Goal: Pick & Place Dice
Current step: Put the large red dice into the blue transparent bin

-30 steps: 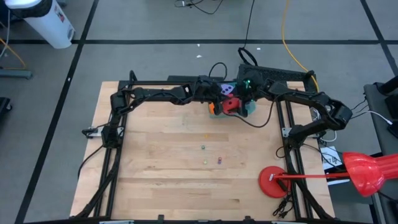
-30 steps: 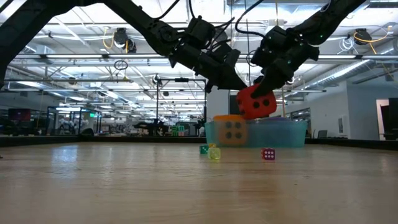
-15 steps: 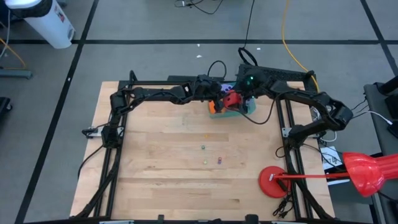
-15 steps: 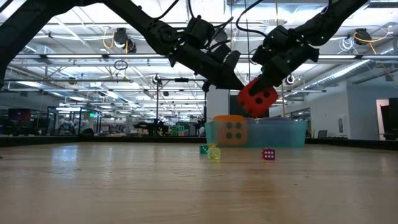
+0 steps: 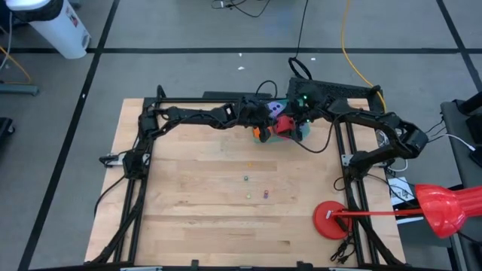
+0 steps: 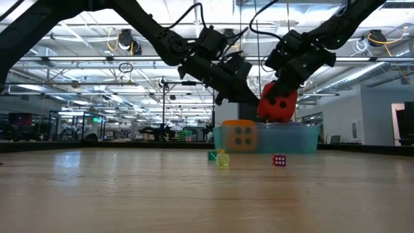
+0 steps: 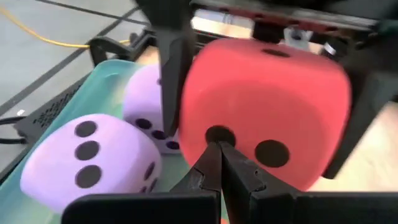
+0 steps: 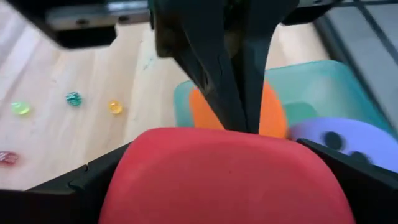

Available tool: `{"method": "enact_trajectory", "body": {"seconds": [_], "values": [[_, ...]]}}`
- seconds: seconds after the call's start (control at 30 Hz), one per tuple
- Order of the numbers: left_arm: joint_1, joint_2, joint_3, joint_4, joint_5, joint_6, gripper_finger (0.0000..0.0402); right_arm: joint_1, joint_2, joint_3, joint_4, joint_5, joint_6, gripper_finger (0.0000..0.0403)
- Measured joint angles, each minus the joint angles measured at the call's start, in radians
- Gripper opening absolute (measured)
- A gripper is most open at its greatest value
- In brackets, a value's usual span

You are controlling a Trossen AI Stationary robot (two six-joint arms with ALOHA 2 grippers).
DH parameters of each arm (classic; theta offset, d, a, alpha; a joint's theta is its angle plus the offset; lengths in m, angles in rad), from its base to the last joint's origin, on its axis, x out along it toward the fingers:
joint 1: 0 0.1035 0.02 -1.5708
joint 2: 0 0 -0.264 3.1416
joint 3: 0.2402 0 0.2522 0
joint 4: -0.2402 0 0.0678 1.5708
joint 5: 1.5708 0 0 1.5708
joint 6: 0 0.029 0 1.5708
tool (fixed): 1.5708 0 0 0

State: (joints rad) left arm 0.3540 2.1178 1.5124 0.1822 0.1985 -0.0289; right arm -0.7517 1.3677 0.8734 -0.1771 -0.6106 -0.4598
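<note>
The red die [image 6: 278,105] hangs in my right gripper [image 6: 282,90] just above the teal bin [image 6: 297,139] at the table's far edge. My left gripper [image 7: 219,149] is shut, and its tips point at the red die's two-pip face from the table's left. Two lavender dice [image 7: 87,158] [image 7: 146,102] lie in the bin. The orange die [image 6: 242,134] sits at the bin's left end. In the high view both grippers meet over the bin [image 5: 301,129], and the red die [image 5: 283,124] shows between them. My right gripper has the red die between its two open fingers [image 7: 173,68], one on each of two opposite side faces [image 7: 198,81]. It comes slanting down from the table's right. The die is lifted clear over the bin. My left gripper has its shut fingertips at the die's pip face [image 7: 249,134]; I cannot tell whether they touch.
Several tiny dice lie on the wooden table nearer the middle: green [image 6: 211,155], yellow [image 6: 222,159], pink [image 6: 279,160]. A flat red disc [image 5: 330,218] sits near the right near corner, with a red object [image 5: 444,209] beside the table. Black frame rails run along both sides.
My right gripper has carried the red die a little toward the table's right, over the bin, and the die has turned from tilted to nearly upright. My left gripper has come down a little, staying shut. The orange die has stayed where it was.
</note>
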Motion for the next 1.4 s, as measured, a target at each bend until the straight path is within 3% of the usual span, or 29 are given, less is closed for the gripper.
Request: {"method": "enact_trajectory", "body": {"seconds": [0.17, 0.3, 0.63, 0.93, 1.3, 1.4], "values": [[-0.018, -0.045, 0.0, -0.005, -0.002, 0.056, 0.0002, -0.009, -0.003, -0.049, 0.032, -0.011, -0.078, 0.04], [-0.051, -0.065, 0.001, 0.002, -0.022, 0.12, 0.0001, -0.009, -0.004, -0.081, 0.121, 0.003, -0.086, 0.04], [-0.068, -0.067, 0.005, -0.004, -0.083, 0.178, 0.0001, -0.01, -0.002, -0.082, 0.139, 0.033, -0.073, 0.04], [-0.078, -0.056, 0.102, -0.142, -0.122, 0.23, 0.0001, 0.004, 0.0, -0.084, 0.158, 0.062, -0.028, 0.04], [-0.078, -0.056, 0.104, -0.185, -0.093, 0.257, 0.0001, 0.039, 0.011, -0.084, 0.178, 0.039, -0.028, 0.04], [-0.083, -0.056, 0.104, -0.181, -0.084, 0.264, 0.0001, 0.054, 0.019, -0.084, 0.226, 0.096, -0.002, 0.04]]}}
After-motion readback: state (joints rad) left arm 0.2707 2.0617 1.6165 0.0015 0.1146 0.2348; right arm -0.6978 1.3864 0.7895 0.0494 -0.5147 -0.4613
